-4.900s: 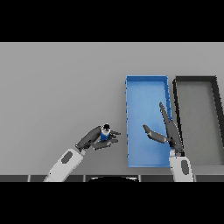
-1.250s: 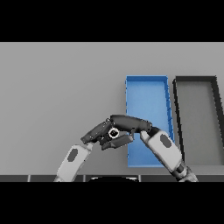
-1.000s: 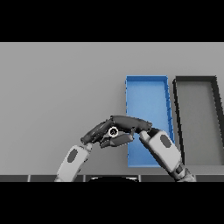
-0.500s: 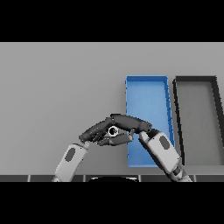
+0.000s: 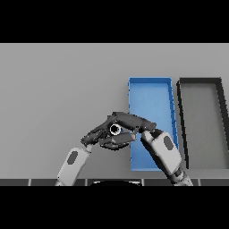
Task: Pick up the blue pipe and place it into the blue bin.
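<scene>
The blue pipe (image 5: 115, 129) shows end-on as a pale ring with a dark hole, just left of the blue bin (image 5: 150, 102) and above the table. My left hand (image 5: 95, 135) comes in from the lower left, with its fingers curled under and beside the pipe. From the lower right, my right hand (image 5: 134, 121) lays its fingers over the pipe's top and wraps them round it. The two hands meet around the pipe, and most of its blue body is hidden. My right forearm crosses the bin's near right corner.
A dark grey bin (image 5: 201, 116) stands right of the blue one, side by side with it. Grey table stretches away to the left and behind the hands.
My right hand has come across from over the blue bin to join the left hand on the pipe. Over the last second the joined hands and pipe have risen slightly.
</scene>
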Controlling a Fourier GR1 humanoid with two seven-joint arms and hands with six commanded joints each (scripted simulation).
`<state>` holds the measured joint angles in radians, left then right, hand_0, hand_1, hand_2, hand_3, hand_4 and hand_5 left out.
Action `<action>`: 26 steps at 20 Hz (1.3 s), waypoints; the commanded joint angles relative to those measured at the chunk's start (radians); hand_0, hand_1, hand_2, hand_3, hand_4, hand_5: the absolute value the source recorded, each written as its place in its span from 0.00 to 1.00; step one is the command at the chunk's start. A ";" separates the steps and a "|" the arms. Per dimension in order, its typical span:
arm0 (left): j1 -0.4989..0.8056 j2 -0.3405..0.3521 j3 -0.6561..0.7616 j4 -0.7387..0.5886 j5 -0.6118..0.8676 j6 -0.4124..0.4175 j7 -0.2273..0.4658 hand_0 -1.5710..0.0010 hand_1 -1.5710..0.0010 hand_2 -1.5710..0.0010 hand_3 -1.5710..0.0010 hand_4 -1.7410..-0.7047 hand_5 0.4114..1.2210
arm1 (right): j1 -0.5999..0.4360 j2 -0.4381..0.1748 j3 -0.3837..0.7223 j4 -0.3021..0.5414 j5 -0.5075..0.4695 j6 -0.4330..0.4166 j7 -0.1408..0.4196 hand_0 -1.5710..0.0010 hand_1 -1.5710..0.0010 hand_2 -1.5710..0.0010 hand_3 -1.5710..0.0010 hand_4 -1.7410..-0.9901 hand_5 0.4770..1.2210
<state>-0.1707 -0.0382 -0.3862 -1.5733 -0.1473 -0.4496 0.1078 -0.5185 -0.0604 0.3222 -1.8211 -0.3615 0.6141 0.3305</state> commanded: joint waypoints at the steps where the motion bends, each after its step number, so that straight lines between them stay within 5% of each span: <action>1: -0.005 -0.004 -0.001 0.008 -0.006 0.007 0.008 0.99 0.99 0.99 0.99 0.74 0.12 | -0.021 0.001 -0.018 0.001 -0.038 -0.005 0.030 0.00 0.00 0.00 0.00 0.33 1.00; 6: 0.011 0.001 -0.012 -0.001 -0.014 0.012 0.010 1.00 1.00 1.00 1.00 0.75 0.08 | -0.189 -0.024 -0.125 -0.008 -0.289 -0.127 0.194 0.00 0.00 0.00 0.00 0.33 1.00; 10: 0.014 0.015 -0.006 -0.002 -0.015 0.009 -0.009 1.00 1.00 1.00 1.00 0.76 0.08 | -0.356 -0.084 -0.248 0.050 -0.400 -0.235 0.198 0.00 0.00 0.00 0.00 0.32 1.00; 17: 0.045 0.030 -0.011 -0.059 -0.008 0.008 0.011 1.00 1.00 1.00 1.00 0.76 0.07 | -0.454 -0.175 -0.396 0.300 -0.218 -0.263 0.095 0.00 0.00 0.00 0.00 0.32 1.00; 23: 0.017 0.033 0.008 -0.056 0.003 0.007 0.014 1.00 1.00 1.00 1.00 0.77 0.07 | -0.362 -0.223 -0.438 0.406 -0.086 -0.257 0.144 0.00 0.00 0.00 0.00 0.32 1.00; 26: 0.015 0.038 0.012 -0.033 -0.009 0.010 -0.001 1.00 1.00 1.00 1.00 0.77 0.06 | -0.274 -0.215 -0.429 0.393 -0.025 -0.267 0.175 0.00 0.00 0.00 0.00 0.32 1.00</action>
<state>-0.1561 0.0002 -0.3743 -1.6069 -0.1563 -0.4391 0.1073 -0.7913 -0.2749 -0.1072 -1.4271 -0.3861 0.3502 0.5077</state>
